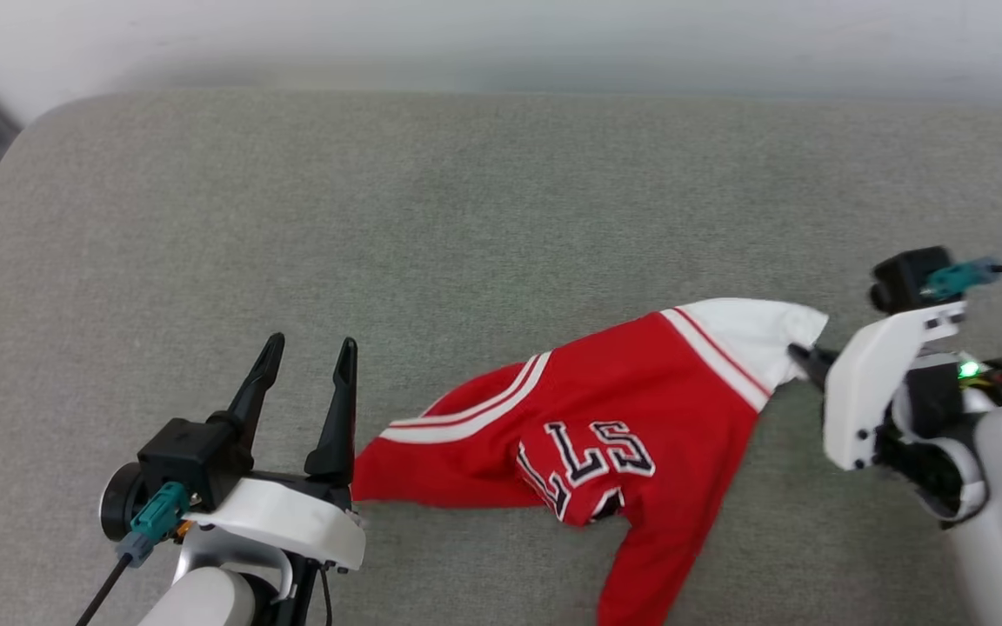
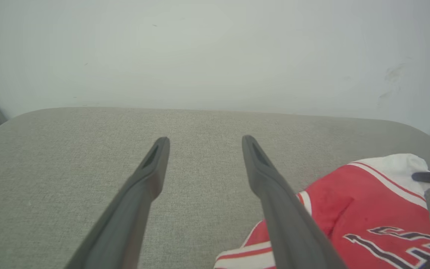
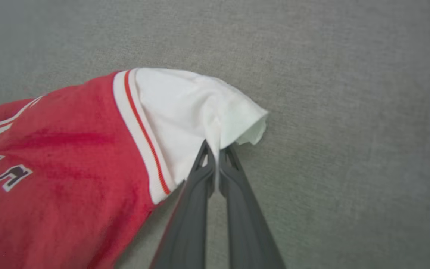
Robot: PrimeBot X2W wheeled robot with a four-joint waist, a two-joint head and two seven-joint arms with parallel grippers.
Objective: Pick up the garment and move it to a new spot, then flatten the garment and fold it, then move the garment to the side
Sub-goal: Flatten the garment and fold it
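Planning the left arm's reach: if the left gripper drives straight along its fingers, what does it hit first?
Probably nothing soon: the left gripper points over bare grey cushion toward the wall; the jersey lies off to its right. Height unclear.

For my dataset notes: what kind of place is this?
Probably an indoor test room: a grey fabric-covered surface against a plain pale wall, with a red jersey on it.

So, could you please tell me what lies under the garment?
The garment lies crumpled on the grey cushion, which shows beside it. Anything beneath its folds is covered. The right gripper pinches its white sleeve.
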